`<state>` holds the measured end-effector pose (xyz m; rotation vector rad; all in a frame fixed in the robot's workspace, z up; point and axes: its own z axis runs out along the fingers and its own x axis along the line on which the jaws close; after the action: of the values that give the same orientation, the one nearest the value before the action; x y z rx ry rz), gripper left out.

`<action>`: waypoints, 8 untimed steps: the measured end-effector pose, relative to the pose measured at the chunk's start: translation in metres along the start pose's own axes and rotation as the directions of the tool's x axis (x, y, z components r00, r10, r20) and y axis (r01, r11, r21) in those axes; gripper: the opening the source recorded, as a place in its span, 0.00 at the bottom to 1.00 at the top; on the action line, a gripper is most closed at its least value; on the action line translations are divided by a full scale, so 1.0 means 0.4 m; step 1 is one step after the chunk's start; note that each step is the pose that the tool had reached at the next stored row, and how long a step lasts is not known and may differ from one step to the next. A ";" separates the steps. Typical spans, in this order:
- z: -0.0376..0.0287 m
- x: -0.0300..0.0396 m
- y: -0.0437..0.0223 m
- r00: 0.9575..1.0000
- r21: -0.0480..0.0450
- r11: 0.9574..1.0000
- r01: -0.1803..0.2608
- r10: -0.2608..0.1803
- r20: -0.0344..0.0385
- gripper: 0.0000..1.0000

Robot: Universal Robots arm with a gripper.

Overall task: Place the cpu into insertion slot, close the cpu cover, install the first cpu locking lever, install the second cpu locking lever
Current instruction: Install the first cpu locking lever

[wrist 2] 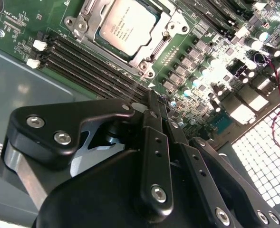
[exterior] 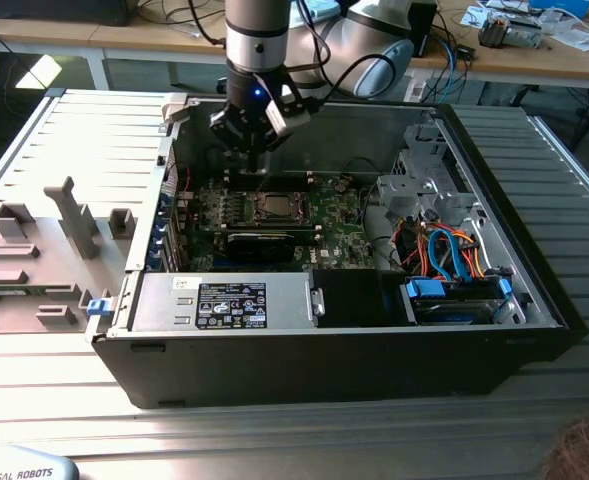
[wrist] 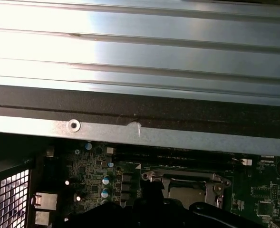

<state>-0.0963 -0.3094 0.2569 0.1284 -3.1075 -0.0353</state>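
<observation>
**Hovering over the socket, chip already seated**

Black multi-link gripper (exterior: 255, 140) hangs on the silver arm just above the green motherboard (exterior: 339, 215) inside the open black computer case (exterior: 534, 290), near the socket's far edge. In the second wrist view the gripper (wrist 2: 155, 107) has its fingers (wrist 2: 151, 128) drawn together to a narrow point, with nothing between them.

Small square cpu with the silvery-grey metal top (wrist 2: 126, 23) lies flat in the square insertion slot with the silvery rim (wrist 2: 144, 59). It also shows in the exterior view (exterior: 271, 208). So step 1 reads as done.

Thin silvery cpu cover frame (wrist 2: 170, 26) looks down around the chip, its window framing the metal top; the first wrist view shows the same frame (wrist: 185, 179) lying flat. Whether either of the 2 locking levers is hooked I can't tell, since the angle hides the latch ends.

How to do it well, my read:
- Contact with the closed tips, not the wide links.
- Stay clear of the long black memory slots (wrist 2: 92, 66) just beside the socket.
- Push the lever down and then sideways under its hook; do not load the chip top.
- Slow approach, since small capacitors (wrist 2: 211, 64) sit close by.
</observation>
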 end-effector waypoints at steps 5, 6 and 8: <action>0.000 -0.003 0.000 1.000 0.001 1.000 0.000 0.000 0.000 0.11; 0.000 -0.004 0.000 1.000 0.001 1.000 0.000 0.000 0.000 0.11; 0.001 -0.004 0.000 1.000 0.001 1.000 0.000 0.000 0.000 0.11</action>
<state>-0.0945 -0.3094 0.2566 0.1284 -3.1074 -0.0330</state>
